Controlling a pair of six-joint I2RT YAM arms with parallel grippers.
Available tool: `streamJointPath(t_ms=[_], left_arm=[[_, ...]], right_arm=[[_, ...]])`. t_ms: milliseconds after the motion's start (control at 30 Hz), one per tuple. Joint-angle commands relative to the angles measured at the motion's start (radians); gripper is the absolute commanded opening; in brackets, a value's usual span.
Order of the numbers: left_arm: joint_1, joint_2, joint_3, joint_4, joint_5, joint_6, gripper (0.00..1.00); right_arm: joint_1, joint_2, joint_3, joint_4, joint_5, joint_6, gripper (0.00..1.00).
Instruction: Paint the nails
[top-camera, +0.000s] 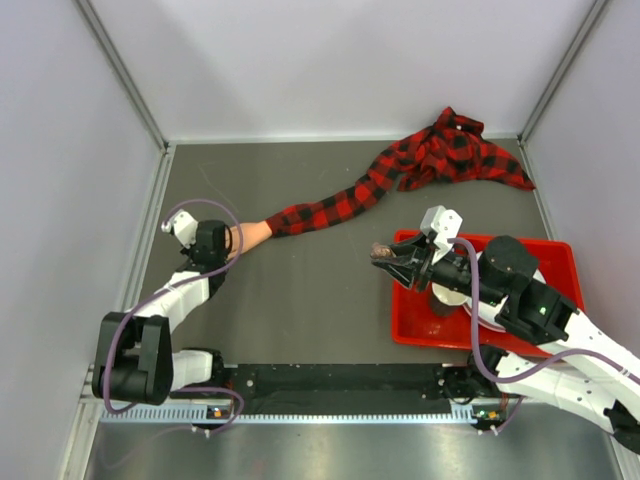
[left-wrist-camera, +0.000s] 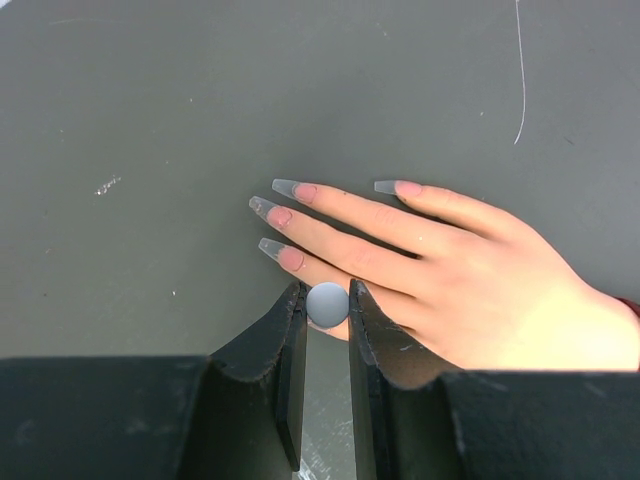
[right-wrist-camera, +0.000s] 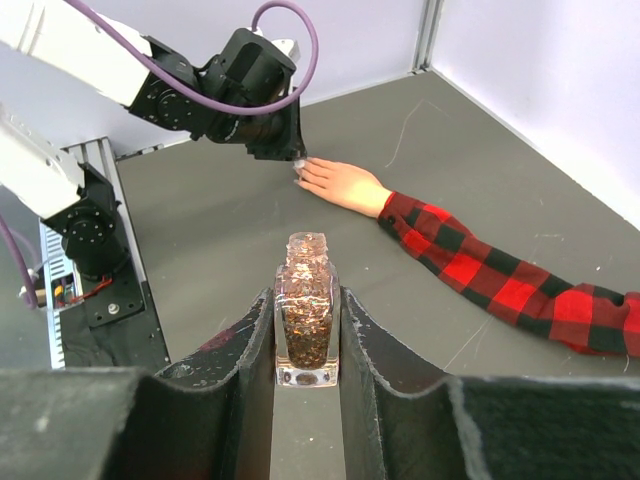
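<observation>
right gripper (right-wrist-camera: 307, 300) clamped on open glitter bottle (right-wrist-camera: 306, 330) by red tray (top-camera: 560, 262); left gripper (left-wrist-camera: 327, 290) pinches grey round cap (left-wrist-camera: 327, 306) over mannequin hand (left-wrist-camera: 470, 280), near nails (left-wrist-camera: 272, 209).

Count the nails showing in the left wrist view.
4 nails: three stacked at the left end of the mannequin hand, one farther right along the top. A fifth may be hidden behind the left gripper.

Left arm (top-camera: 178, 292), right arm (top-camera: 590, 348) — white links, black joints, looping purple cables (top-camera: 205, 203); black wedge fingers (right-wrist-camera: 240, 370).
</observation>
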Motion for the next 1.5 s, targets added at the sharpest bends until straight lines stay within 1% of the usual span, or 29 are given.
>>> streamJointPath(t_ms=[0, 367, 833, 1167, 1400, 1467], left_arm=[[0.008, -0.035, 0.001, 0.032, -0.033, 0.007, 0.0], [0.01, -0.032, -0.007, 0.031, -0.023, 0.006, 0.0], [0.011, -0.061, -0.014, -0.021, -0.007, -0.004, 0.0], [0.011, -0.034, -0.008, -0.023, -0.015, -0.01, 0.0], [0.014, -0.004, 0.018, -0.047, -0.017, -0.043, 0.0], [0.014, 0.008, 0.026, -0.077, -0.02, -0.051, 0.0]], right_arm=[[-0.01, -0.004, 0.011, 0.056, -0.012, -0.01, 0.0], [-0.01, -0.005, 0.011, 0.054, -0.013, -0.01, 0.0], [-0.01, -0.004, 0.011, 0.054, -0.019, -0.008, 0.0], [-0.01, -0.004, 0.011, 0.056, -0.019, -0.008, 0.0], [-0.01, -0.002, 0.011, 0.057, -0.019, -0.008, 0.0], [-0.012, -0.004, 0.011, 0.056, -0.021, -0.008, 0.0]])
